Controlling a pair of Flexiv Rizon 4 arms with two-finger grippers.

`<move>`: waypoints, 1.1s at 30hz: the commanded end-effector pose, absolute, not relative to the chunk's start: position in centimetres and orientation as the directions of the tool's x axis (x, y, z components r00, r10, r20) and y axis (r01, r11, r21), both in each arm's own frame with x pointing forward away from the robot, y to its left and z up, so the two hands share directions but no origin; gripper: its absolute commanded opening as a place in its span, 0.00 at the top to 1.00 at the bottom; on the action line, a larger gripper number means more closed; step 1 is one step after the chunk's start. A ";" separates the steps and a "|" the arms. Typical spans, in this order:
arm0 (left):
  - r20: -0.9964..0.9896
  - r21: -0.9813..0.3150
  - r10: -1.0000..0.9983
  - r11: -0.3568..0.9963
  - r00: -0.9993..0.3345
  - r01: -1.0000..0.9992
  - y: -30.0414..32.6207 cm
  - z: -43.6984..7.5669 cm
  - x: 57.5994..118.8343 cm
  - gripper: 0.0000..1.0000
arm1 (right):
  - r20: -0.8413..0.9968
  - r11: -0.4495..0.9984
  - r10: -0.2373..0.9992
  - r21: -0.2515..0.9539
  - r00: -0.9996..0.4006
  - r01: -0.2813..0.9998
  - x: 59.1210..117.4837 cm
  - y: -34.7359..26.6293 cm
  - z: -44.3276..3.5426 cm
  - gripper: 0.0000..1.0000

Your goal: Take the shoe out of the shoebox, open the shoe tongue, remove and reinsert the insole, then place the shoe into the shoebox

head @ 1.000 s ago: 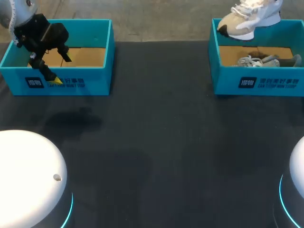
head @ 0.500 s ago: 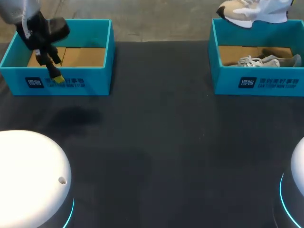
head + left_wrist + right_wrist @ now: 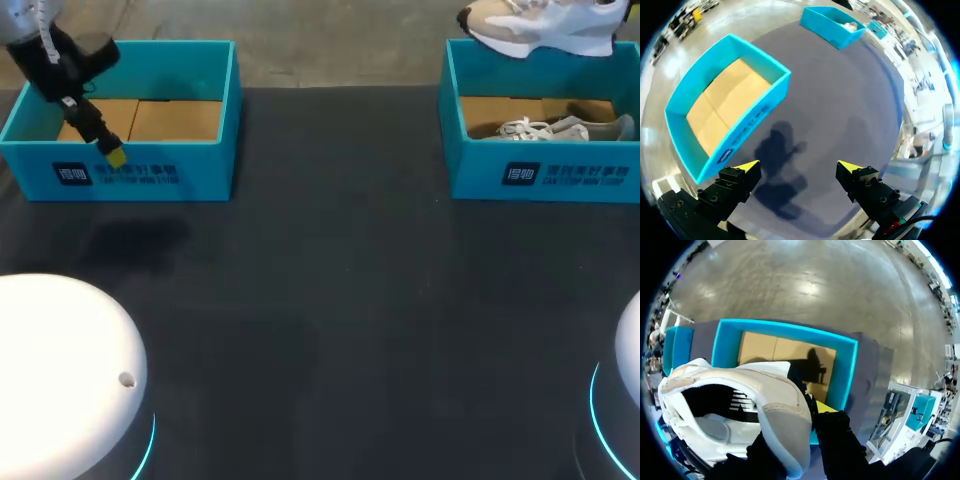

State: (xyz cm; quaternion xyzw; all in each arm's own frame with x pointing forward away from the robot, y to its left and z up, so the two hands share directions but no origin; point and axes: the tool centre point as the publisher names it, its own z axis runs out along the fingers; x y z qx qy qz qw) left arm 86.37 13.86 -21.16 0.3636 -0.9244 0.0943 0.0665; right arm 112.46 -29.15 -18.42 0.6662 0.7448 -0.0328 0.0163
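Table (image 3: 330,300): dark cloth. Everything below is placed off the shoebox (image 3: 455,140), the teal one on my right side.

Left gripper (image 3: 799,167): fingers spread wide, nothing between them. It hangs above the table well to the left of the shoebox, about level with its front wall.

Empty box (image 3: 225,120): same teal, bare cardboard floor, also well to the left of the shoebox and in line with it.

Second shoe (image 3: 550,128): grey-white, lying on its side inside the shoebox.

Shoe (image 3: 540,25): tan and white, in the air over the shoebox's far wall, clear of the rim. Its long axis runs along that wall, tan toe pointing left toward the empty box.

Right gripper (image 3: 805,425): clamped on the shoe's heel end, collar between the fingers, opening facing the wrist camera. One yellow tip shows; the other is hidden by the shoe.

Judgement: lift-out looks done, tongue and insole not yet touched. The right arm has the shoe; the left is far off, so the shoe should come leftward and down onto open table.
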 end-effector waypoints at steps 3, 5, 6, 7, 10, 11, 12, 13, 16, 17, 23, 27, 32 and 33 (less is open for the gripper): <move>0.219 -0.093 -0.713 0.664 -0.666 -0.742 15.2 -20.8 86.9 0.00 | -0.103 0.060 0.993 -0.015 -0.061 0.998 111.7 -29.8 -18.6 1.00; 0.234 -0.076 -0.726 0.650 -0.647 -0.756 15.8 -20.8 87.1 0.00 | -0.127 0.044 0.991 -0.022 -0.046 0.999 111.6 -29.9 -18.7 1.00; 0.234 -0.076 -0.726 0.650 -0.647 -0.756 15.8 -20.8 87.1 0.00 | -0.127 0.044 0.991 -0.022 -0.046 0.999 111.6 -29.9 -18.7 1.00; 0.234 -0.076 -0.726 0.650 -0.647 -0.756 15.8 -20.8 87.1 0.00 | -0.127 0.044 0.991 -0.022 -0.046 0.999 111.6 -29.9 -18.7 1.00; 0.234 -0.076 -0.726 0.650 -0.647 -0.756 15.8 -20.8 87.1 0.00 | -0.127 0.044 0.991 -0.022 -0.046 0.999 111.6 -29.9 -18.7 1.00; 0.234 -0.076 -0.726 0.650 -0.647 -0.756 15.8 -20.8 87.1 0.00 | -0.127 0.044 0.991 -0.022 -0.046 0.999 111.6 -29.9 -18.7 1.00; 0.234 -0.076 -0.726 0.650 -0.647 -0.756 15.8 -20.8 87.1 0.00 | -0.127 0.044 0.991 -0.022 -0.046 0.999 111.6 -29.9 -18.7 1.00; 0.234 -0.076 -0.726 0.650 -0.647 -0.756 15.8 -20.8 87.1 0.00 | -0.127 0.044 0.991 -0.022 -0.046 0.999 111.6 -29.9 -18.7 1.00; 0.234 -0.076 -0.726 0.650 -0.647 -0.756 15.8 -20.8 87.1 0.00 | -0.127 0.044 0.991 -0.022 -0.046 0.999 111.6 -29.9 -18.7 1.00; 0.234 -0.076 -0.726 0.650 -0.647 -0.756 15.8 -20.8 87.1 0.00 | -0.127 0.044 0.991 -0.022 -0.046 0.999 111.6 -29.9 -18.7 1.00; 0.234 -0.076 -0.726 0.650 -0.647 -0.756 15.8 -20.8 87.1 0.00 | -0.127 0.044 0.991 -0.022 -0.046 0.999 111.6 -29.9 -18.7 1.00; 0.235 -0.054 -0.754 0.620 -0.614 -0.782 15.9 -20.4 87.4 0.00 | -0.129 0.009 0.992 -0.009 -0.010 1.000 111.8 -30.9 -19.5 1.00; 0.225 -0.015 -0.814 0.546 -0.535 -0.838 16.7 -20.2 87.6 0.00 | -0.168 -0.063 0.984 0.012 0.064 0.998 111.8 -32.6 -20.5 1.00; 0.225 -0.006 -0.828 0.526 -0.514 -0.850 16.9 -20.2 87.7 0.00 | -0.155 -0.063 0.986 0.018 0.065 0.998 111.9 -32.9 -20.6 1.00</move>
